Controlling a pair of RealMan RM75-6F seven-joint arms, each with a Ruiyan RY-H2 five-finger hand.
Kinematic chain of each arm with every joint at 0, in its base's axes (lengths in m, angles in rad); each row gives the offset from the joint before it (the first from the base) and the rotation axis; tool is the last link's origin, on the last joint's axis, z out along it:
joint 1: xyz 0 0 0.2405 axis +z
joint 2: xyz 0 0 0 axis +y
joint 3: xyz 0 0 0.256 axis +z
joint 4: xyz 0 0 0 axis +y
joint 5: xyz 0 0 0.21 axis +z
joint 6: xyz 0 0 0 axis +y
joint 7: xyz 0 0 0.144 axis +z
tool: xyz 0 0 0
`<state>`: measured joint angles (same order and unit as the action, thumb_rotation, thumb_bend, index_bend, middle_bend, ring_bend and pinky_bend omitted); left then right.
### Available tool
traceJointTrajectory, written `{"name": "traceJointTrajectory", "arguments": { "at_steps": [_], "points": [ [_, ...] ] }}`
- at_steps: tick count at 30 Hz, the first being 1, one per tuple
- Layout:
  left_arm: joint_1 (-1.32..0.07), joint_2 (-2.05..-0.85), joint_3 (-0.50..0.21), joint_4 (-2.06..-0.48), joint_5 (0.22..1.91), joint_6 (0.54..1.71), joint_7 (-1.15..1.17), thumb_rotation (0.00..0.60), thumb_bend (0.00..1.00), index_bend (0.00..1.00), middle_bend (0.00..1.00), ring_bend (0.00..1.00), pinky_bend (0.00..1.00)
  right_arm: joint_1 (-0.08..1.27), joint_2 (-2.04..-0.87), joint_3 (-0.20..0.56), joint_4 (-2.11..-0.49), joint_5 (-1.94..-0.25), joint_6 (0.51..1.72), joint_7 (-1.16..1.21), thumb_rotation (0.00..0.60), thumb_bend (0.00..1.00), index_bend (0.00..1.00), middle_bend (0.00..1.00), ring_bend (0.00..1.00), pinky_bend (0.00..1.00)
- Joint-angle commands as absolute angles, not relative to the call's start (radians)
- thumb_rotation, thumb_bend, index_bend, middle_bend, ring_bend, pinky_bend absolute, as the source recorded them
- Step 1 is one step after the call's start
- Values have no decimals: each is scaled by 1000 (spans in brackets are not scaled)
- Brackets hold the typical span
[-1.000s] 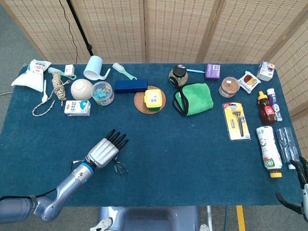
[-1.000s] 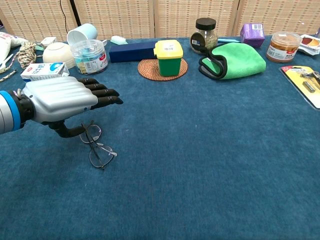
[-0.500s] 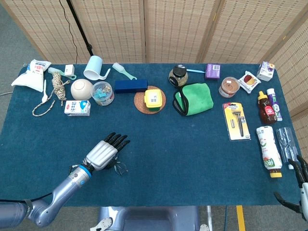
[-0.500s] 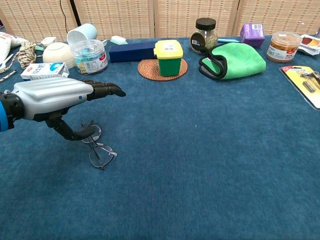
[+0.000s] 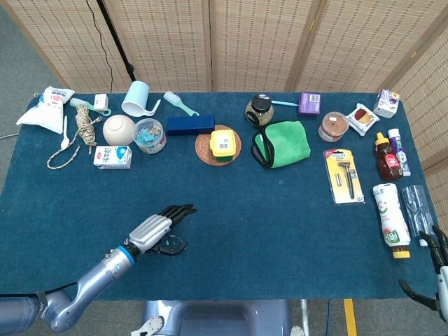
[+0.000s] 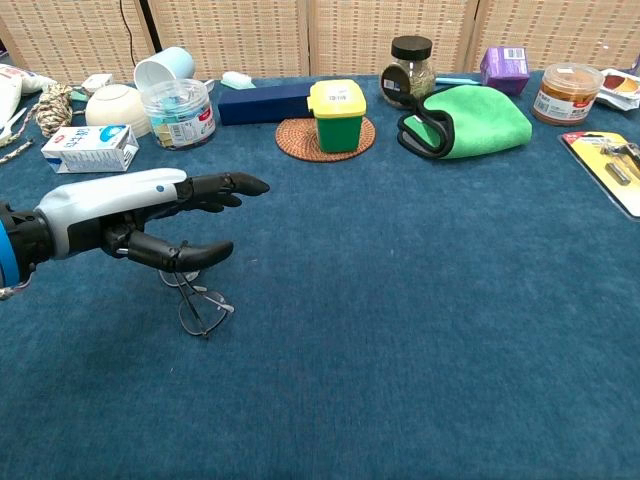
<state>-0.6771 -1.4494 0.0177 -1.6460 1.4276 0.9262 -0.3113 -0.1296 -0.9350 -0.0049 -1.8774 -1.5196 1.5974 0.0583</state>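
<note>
A pair of thin-framed glasses (image 6: 197, 303) lies folded on the blue table cloth (image 6: 420, 300) at the near left. My left hand (image 6: 145, 213) hovers just above them, turned on its side, fingers stretched toward the right and thumb spread low over the frame. It holds nothing. In the head view the same hand (image 5: 159, 227) covers most of the glasses (image 5: 173, 246). Only part of my right hand (image 5: 437, 274) shows at the bottom right corner, off the table edge, fingers apart and nothing in it.
Behind the left hand stand a milk carton (image 6: 85, 148), a clear tub (image 6: 178, 112), a bowl (image 6: 117, 106) and a cup (image 6: 163, 66). Mid-back: a yellow box (image 6: 338, 114) on a coaster, a green cloth (image 6: 470, 120), a jar (image 6: 409, 70). Bottles (image 5: 390, 222) lie right.
My left hand has rolled from palm-down onto its side and risen a little, its thumb swinging out over the glasses. The glasses have not moved. The right hand stays put.
</note>
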Motion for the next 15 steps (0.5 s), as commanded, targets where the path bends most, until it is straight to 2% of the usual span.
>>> {"name": "traceJointTrajectory", "arguments": {
  "at_steps": [1,4,7,15],
  "points": [
    [-669,-1479,26,-1579,1506,917,-511,251,407,0,0,0,0,-130,-935,-4,-1878,-1520,1598,59,600,220,104,0,0,0],
    [-666,-1492,36,-1547,1543,934,-608,200,407,0,0,0,0,-130,-935,-4,-1877,-1520,1599,59,600,220,104,0,0,0],
    [-658,-1507,47,-1513,1578,964,-687,175,400,0,0,0,0,-130,-935,-4,-1877,-1520,1599,60,600,221,104,0,0,0],
    [-620,-1553,110,-1419,1688,1089,-908,171,391,0,0,0,0,-133,-935,-5,-1872,-1519,1601,67,600,221,104,0,0,0]
  ]
}}
